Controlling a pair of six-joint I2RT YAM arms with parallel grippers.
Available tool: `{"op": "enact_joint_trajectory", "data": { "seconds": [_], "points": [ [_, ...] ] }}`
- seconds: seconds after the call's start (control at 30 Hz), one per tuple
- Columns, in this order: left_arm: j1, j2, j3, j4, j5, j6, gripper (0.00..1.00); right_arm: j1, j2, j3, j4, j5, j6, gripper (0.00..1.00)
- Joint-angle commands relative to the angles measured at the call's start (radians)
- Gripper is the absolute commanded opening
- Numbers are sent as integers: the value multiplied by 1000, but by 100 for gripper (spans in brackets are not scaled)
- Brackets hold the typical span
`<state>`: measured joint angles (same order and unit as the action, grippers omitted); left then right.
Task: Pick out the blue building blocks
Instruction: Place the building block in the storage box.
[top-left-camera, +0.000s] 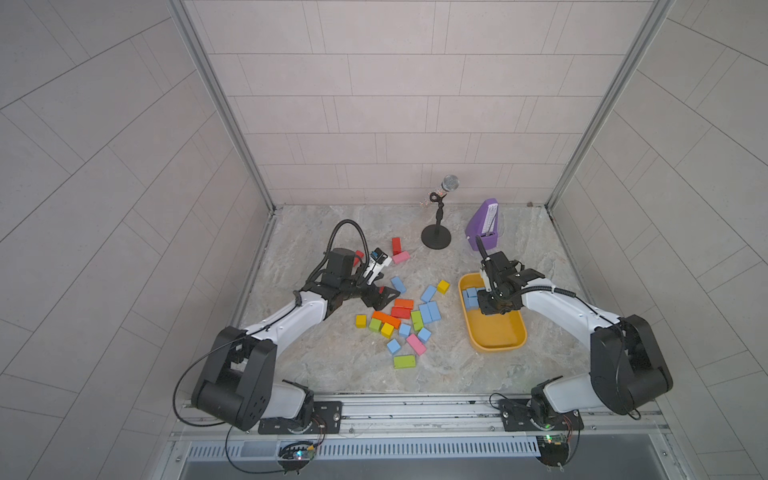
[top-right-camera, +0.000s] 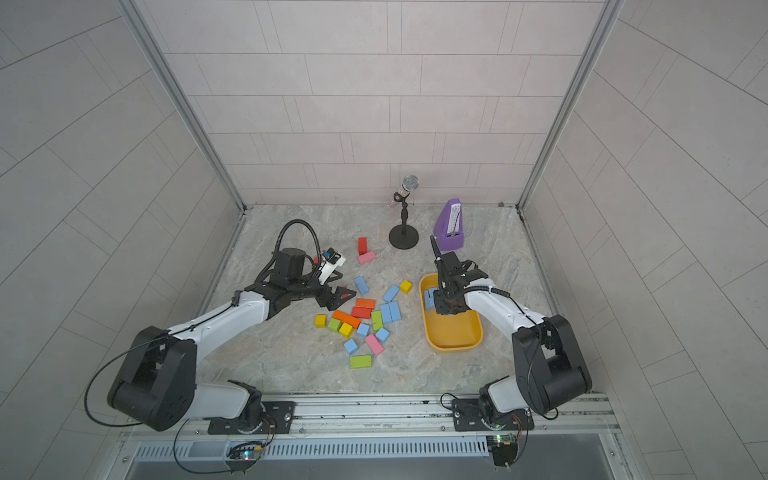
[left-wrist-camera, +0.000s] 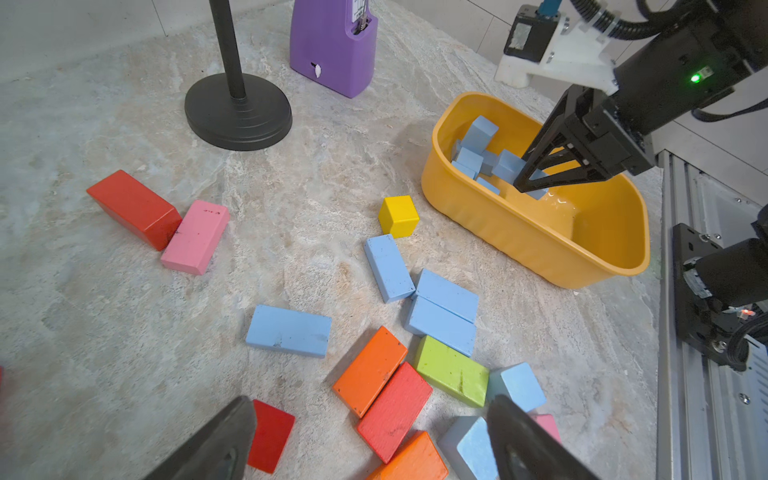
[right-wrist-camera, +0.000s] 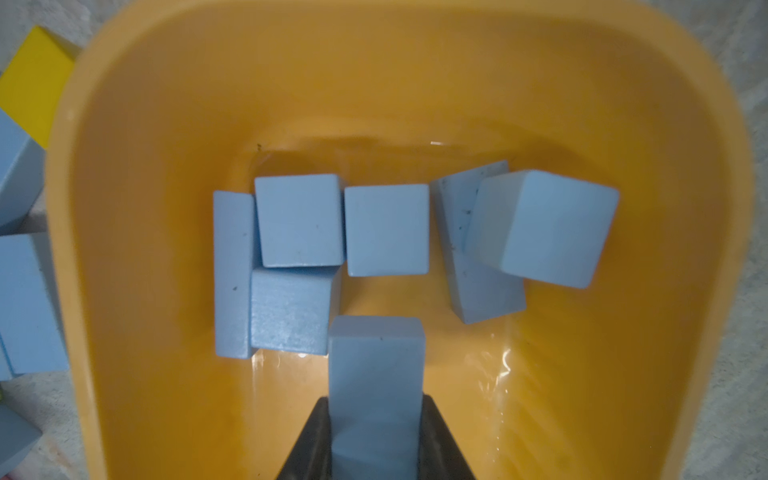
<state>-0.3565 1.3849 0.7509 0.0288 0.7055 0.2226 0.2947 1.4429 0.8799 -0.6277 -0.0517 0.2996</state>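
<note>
Some light-blue blocks lie scattered flat, others heaped in a yellow tub.

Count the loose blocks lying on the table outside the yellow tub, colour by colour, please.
Blue blocks: 7
Red blocks: 4, two partly hidden
Green blocks: 3
Yellow blocks: 3
Orange blocks: 2
Pink blocks: 2
Total: 21

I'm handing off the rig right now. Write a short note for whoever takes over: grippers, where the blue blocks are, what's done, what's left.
Right gripper: jaws shut on a blue brick, inside the yellow tub, not yet released.
Left gripper: jaws open, empty, over the mixed pile.
Done: six blue blocks lie in the tub.
Left: release the held brick, then fetch the seven loose blue blocks in view on the table; leave the other colours.
</note>
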Motion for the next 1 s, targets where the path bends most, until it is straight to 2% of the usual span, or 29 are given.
{"op": "enact_joint_trajectory", "data": {
  "seconds": [0.0, 0.3, 0.5, 0.8, 0.97],
  "points": [
    [-1, 6, 1, -4, -15, 31, 92, -9, 29, 10, 25, 0, -7, 29],
    [-1, 13, 2, -5, -22, 37, 92, -18, 59, 23, 24, -14, -21, 35],
    [-1, 12, 3, -4, -24, 38, 92, -18, 56, 23, 26, -9, -16, 45],
    [-1, 3, 15, -24, -74, 26, 92, -13, 6, 44, 11, -24, -17, 46],
    [9, 7, 66, -92, -153, 2, 93, 59, -44, 99, -27, 23, -8, 46]
  ]
}}
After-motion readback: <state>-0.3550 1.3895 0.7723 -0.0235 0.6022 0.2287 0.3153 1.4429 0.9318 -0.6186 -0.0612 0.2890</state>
